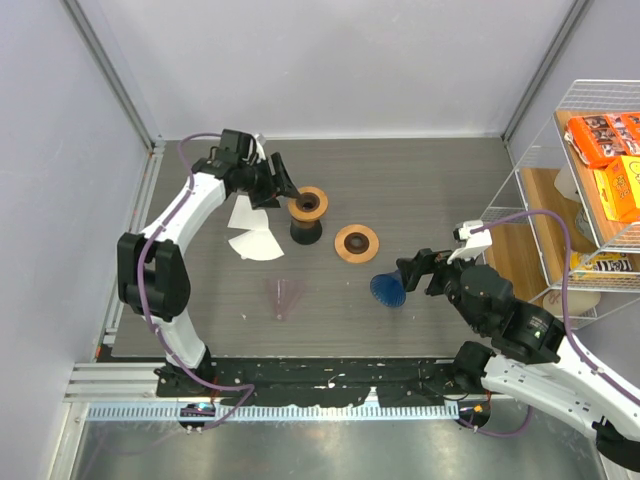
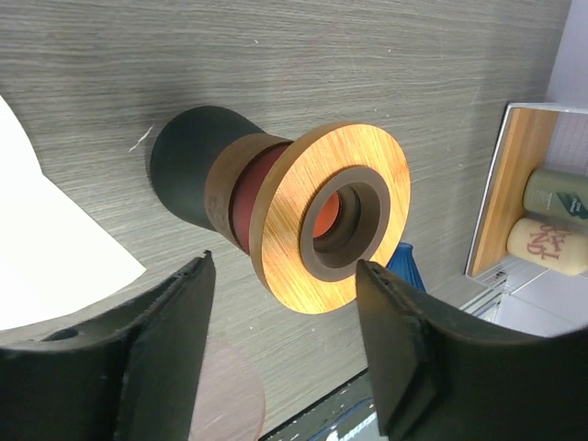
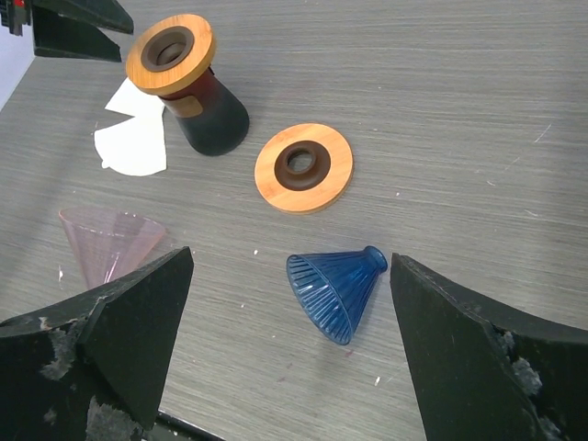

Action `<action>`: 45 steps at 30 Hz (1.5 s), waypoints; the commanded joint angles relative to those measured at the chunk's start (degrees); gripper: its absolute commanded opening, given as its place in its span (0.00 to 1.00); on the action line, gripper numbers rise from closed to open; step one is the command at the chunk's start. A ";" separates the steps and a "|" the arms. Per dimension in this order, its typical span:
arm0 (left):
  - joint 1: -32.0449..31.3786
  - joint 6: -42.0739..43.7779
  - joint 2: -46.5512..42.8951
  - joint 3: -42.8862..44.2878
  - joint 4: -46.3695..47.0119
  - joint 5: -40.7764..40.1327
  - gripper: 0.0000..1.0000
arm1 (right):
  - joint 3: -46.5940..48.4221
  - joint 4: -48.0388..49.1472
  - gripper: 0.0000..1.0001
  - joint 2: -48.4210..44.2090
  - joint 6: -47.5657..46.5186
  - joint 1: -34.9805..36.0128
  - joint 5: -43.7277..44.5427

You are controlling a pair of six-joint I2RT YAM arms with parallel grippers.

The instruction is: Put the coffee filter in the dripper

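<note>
Blue dripper (image 1: pixel 388 290) lies tipped on the bench (image 1: pixel 420 200), centre-right, so I hold right fingers (image 3: pixel 138 322) wide, empty, to straddle it; filter (image 1: pixel 255 243) lies flat upper left, beside open, empty left fingers (image 2: pixel 175 322).

A grey wood-grain table (image 1: pixel 430 180) fills the middle of the top view. Left of centre stands a ring-topped stand (image 1: pixel 307 215): black flared base, red band, and an orange wooden ring with a dark inner collar on top. Just right of it and apart, a flat orange ring (image 1: pixel 356 243) with the same dark collar lies on the table. Below these, a pale pink translucent cone (image 1: pixel 284 297) lies on its side. At the right edge a white wire rack (image 1: pixel 556 128) holds orange boxes (image 1: pixel 601 138), possibly snack packs. In the left wrist view, a green can (image 2: pixel 557 193) and a cream container (image 2: pixel 548 244) lie at the right edge.
</note>
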 commanded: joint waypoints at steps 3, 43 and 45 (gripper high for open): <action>0.41 3.64 -1.86 3.79 -2.79 -0.61 0.87 | 2.85 -1.30 0.95 0.05 2.25 0.05 1.36; 0.33 -1.01 -66.82 -48.50 -3.49 -15.73 1.00 | 0.03 0.80 0.79 41.79 -0.74 -0.66 7.16; 0.33 -1.10 -67.08 -48.77 -3.41 -15.55 1.00 | 0.48 1.94 0.73 42.50 -1.70 -0.92 6.99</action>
